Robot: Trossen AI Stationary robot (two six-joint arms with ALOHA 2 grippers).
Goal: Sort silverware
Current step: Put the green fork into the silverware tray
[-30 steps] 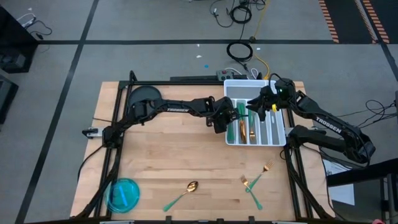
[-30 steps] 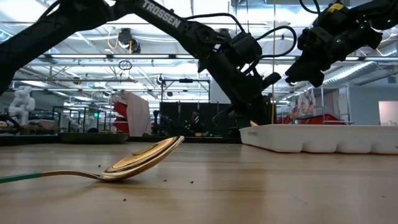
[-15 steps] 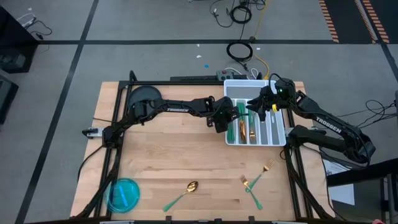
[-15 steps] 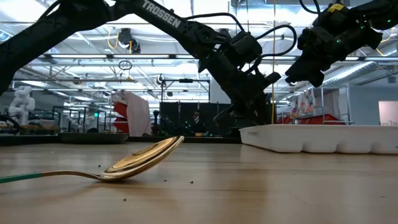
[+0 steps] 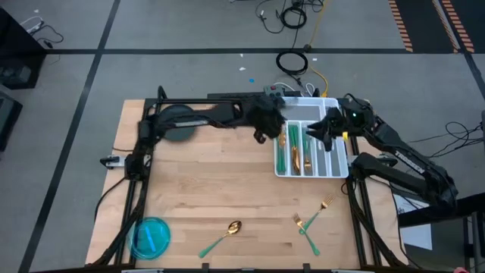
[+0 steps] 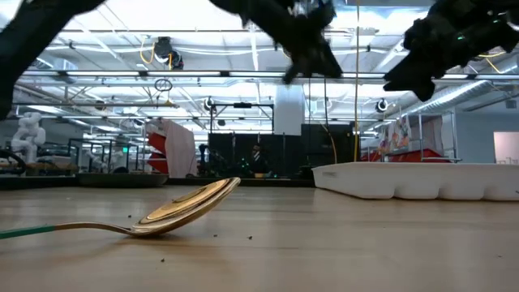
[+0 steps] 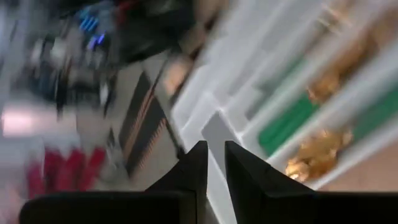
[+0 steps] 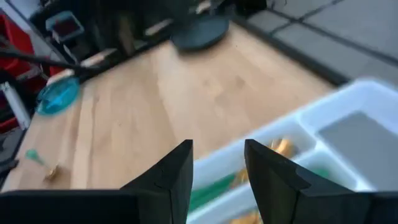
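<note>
A: Over the far left corner of the white tray (image 5: 311, 177): left gripper (image 5: 267, 129), lifted clear of the table. Fingers (image 7: 194, 167) only a narrow gap apart, nothing between them.

B: And on the other side?

A: Above the tray's middle compartments: right gripper (image 5: 317, 135), fingers (image 8: 177, 163) moderately spread, empty as well.

B: Silverware?

A: Partly sorted. Green handles and gold heads (image 5: 292, 154) lying lengthwise in the tray's left compartments; too blurred from the left wrist to tell forks from spoons. Out on the bare wood near the front edge: one spoon (image 5: 226, 234), bowl resting on the table, and two forks (image 5: 308, 223) crossed, right of the middle.

B: From table height?

A: Spoon (image 6: 190, 206) close up, handle cut off at the edge. Tray (image 6: 405, 180) seen as a wall only, contents hidden. Both grippers dark against the ceiling lights, hard to read.
</note>
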